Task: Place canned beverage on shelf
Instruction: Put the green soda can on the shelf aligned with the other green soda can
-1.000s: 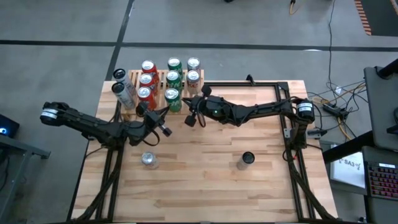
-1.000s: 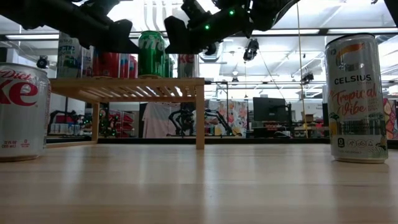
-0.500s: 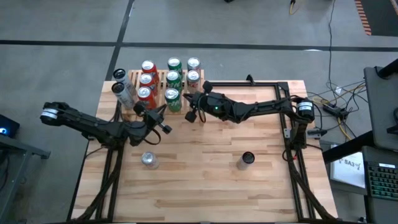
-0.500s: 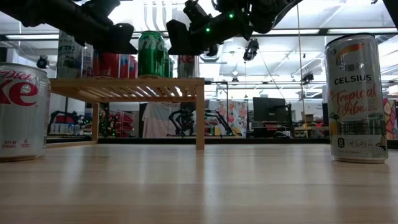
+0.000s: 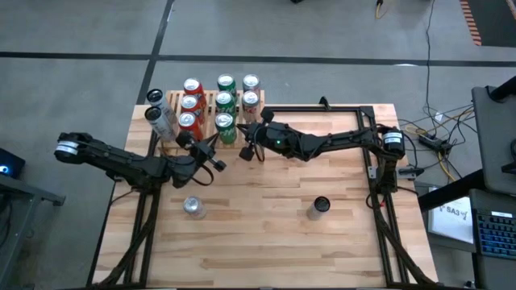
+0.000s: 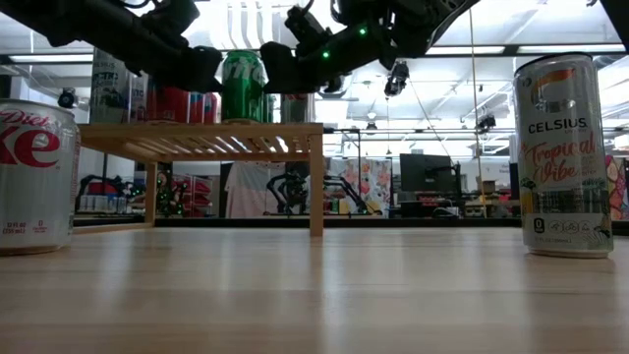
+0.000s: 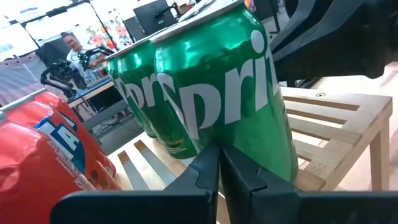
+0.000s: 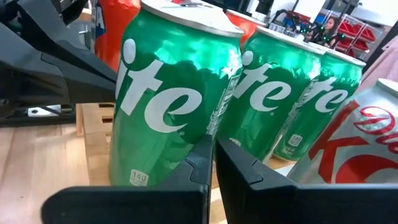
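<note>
Tabletop: pale wood planks, seen from above, carrying a rack at the far edge and two loose cans nearer the front.
Shelf: low light-wood rack with a slatted top, at the far left part of the tabletop; red, green and silver cans stand on it in rows, all upright.
Front green can: a Sprite can standing upright at the front edge of the shelf, its long axis vertical, lid facing up; it sits between the two pincers.
Left pincer: closed, holding nothing, tip just beside the front green can on its left and slightly toward the front.
Right pincer: closed, holding nothing, tip just beside the same can on its right.
Key relation: both closed tips flank the front green can; whether either touches it cannot be told. The two look about equally near.
Diet Coke can: upright on the bare tabletop, front left, well apart from the shelf; the left arm is the nearer one.
Celsius can: upright on the tabletop, front right of centre, lid up; the right arm is the nearer one.
Judgement: both loose cans still wait off the shelf, and either pincer must open before it can take one.
</note>
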You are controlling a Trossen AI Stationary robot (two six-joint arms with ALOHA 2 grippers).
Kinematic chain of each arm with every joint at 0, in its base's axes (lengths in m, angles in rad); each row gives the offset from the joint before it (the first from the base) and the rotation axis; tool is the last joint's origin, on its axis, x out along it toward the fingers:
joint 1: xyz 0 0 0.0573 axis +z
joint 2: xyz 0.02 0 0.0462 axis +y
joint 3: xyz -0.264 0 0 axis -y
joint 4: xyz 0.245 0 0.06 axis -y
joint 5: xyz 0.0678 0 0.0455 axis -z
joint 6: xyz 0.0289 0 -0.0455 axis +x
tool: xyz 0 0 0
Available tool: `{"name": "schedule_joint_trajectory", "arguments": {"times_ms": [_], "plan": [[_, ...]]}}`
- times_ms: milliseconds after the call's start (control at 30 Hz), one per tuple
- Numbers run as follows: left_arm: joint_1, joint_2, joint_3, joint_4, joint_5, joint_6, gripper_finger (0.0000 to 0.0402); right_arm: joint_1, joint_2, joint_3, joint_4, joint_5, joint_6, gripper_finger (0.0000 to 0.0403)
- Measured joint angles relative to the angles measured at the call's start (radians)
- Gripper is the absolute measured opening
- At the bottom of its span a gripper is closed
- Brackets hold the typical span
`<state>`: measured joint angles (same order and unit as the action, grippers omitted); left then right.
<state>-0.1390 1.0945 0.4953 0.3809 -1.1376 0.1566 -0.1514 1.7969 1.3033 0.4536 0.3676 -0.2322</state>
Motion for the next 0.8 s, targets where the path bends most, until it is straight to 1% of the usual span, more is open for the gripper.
{"name": "schedule_joint_trajectory", "arguments": {"times_ms": [333,467,800], "plan": [[0.000,0.008,0.002,0.000,-0.018,-0.012,0.0000,0.015,0.000,0.000,-0.019,-0.002,-0.015,0.0012],[0.000,0.005,0.002,0.001,-0.046,-0.016,0.0000,0.017,0.000,0.000,-0.035,-0.019,-0.014,0.0012],[-0.005,0.000,0.024,0.000,-0.048,-0.011,0.0000,0.026,0.000,0.000,-0.038,-0.015,-0.022,0.0012]]}}
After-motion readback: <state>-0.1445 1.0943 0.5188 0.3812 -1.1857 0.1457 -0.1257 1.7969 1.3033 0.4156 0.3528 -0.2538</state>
